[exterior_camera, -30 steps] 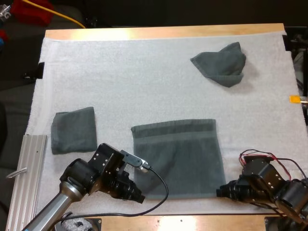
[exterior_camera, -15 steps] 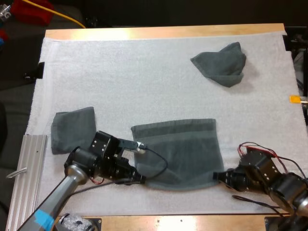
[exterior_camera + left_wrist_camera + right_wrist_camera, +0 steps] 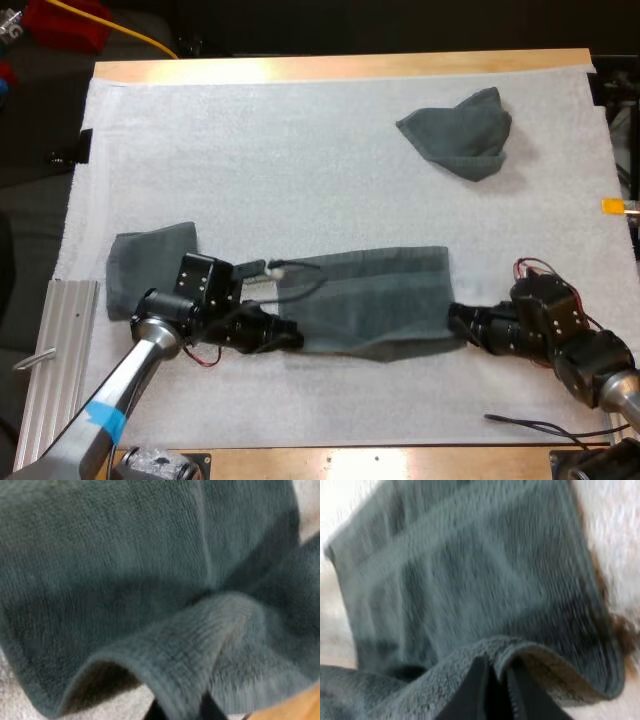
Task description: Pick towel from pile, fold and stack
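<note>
The wide towel is dark grey-green and lies near the front of the white mat. Its front edge is lifted and bent over toward the back. A small folded towel lies flat, left of it. A crumpled towel sits far back, right

So I count three dark grey-green terry towels: one half-folded towel, one small folded towel, one crumpled towel. Plus one ribbed silver metal rail.
</note>
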